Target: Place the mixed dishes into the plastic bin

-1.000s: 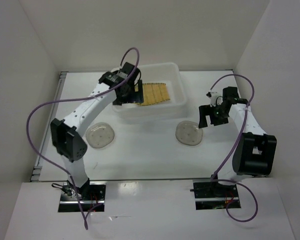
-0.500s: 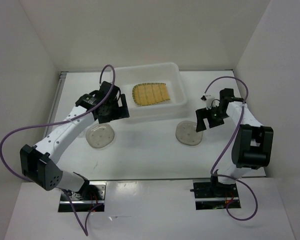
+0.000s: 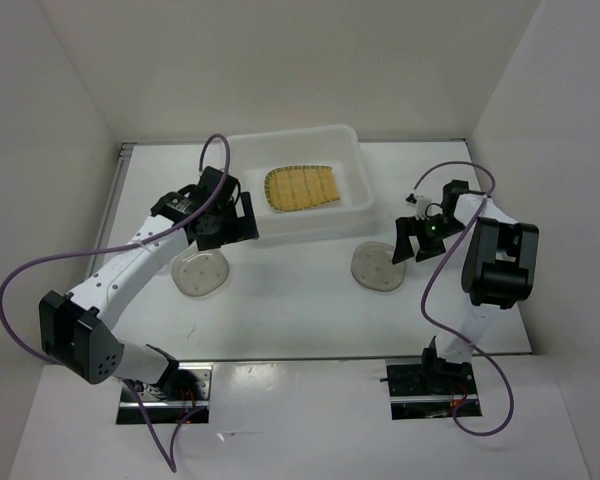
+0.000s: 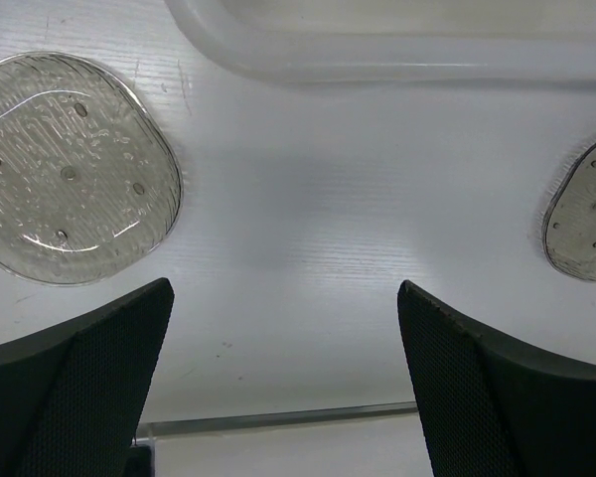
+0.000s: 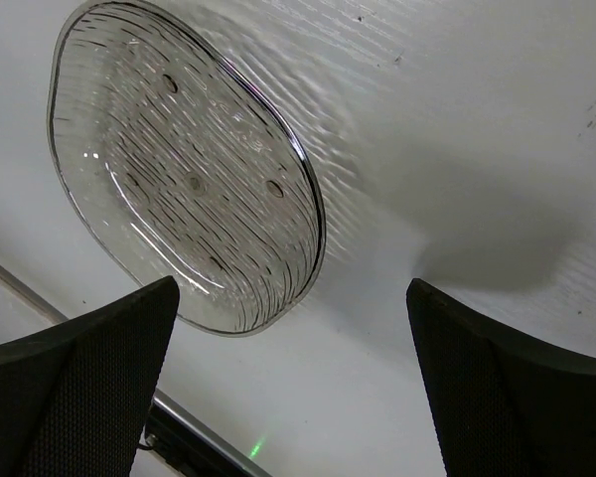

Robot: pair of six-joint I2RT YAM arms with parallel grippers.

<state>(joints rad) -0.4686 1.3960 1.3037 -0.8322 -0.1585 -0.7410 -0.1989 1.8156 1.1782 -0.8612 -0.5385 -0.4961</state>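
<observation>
The plastic bin [image 3: 310, 226] stands at the back centre, and the tan grid-pattern plate [image 3: 301, 188] lies flat inside it. Two round translucent plates rest on the table in front: one at left [image 3: 200, 272] [image 4: 70, 164], one at right [image 3: 378, 267] [image 5: 184, 164]. My left gripper [image 3: 230, 225] [image 4: 283, 397] hovers open and empty by the bin's front left corner, just behind the left plate. My right gripper [image 3: 417, 240] [image 5: 293, 388] is open and empty too, just right of the right plate's edge. The left wrist view shows the bin's wall [image 4: 377, 55] along the top.
White walls close in the table on three sides. A metal strip [image 3: 120, 190] runs along the table's left edge. Purple cables loop off both arms. Bare table lies between the two translucent plates.
My left gripper has pulled out of the bin, leaving the tan plate flat inside, and moved left and nearer, toward the left plate. The right gripper has edged a little toward the right plate.
</observation>
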